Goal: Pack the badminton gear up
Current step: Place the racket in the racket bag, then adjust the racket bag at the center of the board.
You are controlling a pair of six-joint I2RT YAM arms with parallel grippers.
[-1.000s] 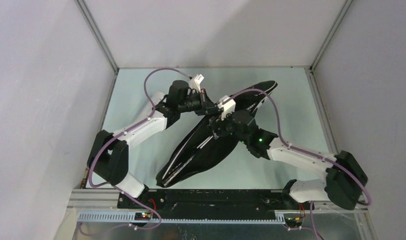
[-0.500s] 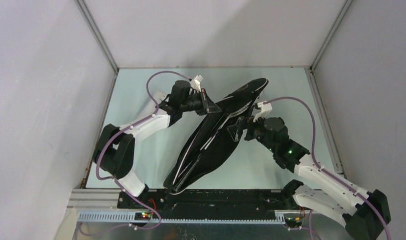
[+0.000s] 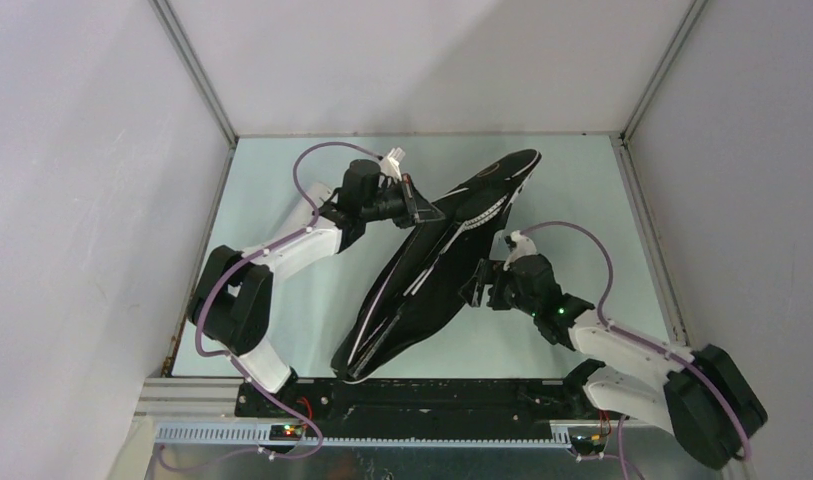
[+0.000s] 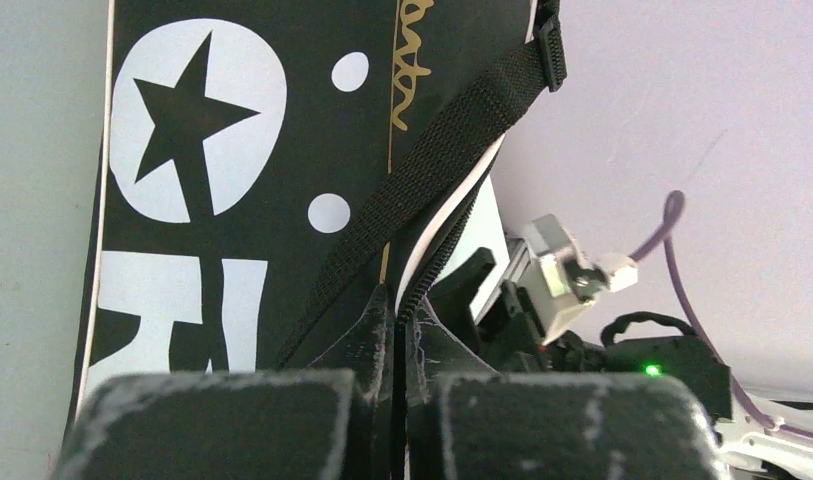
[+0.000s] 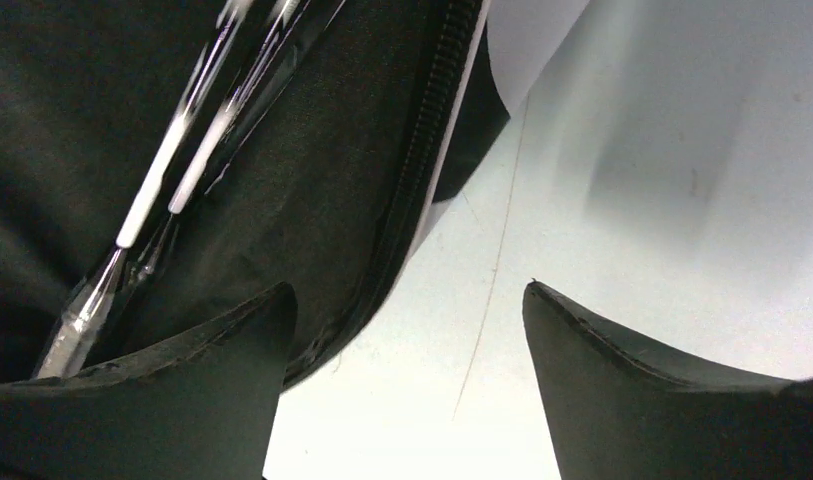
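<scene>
Now left fingers (image 4: pixel 212 425) pinch bag (image 3: pixel 422 290) edge; right fingers (image 5: pixel 662 390) spread alongside.

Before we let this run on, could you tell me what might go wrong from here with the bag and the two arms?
1. The left fingers pinch only a thin edge of the black bag by its zipper, so the fabric could slip out.
2. The right fingers stand open over the bag's rim, with the rackets lying just inside. Closing there might catch a shaft instead of fabric.
</scene>
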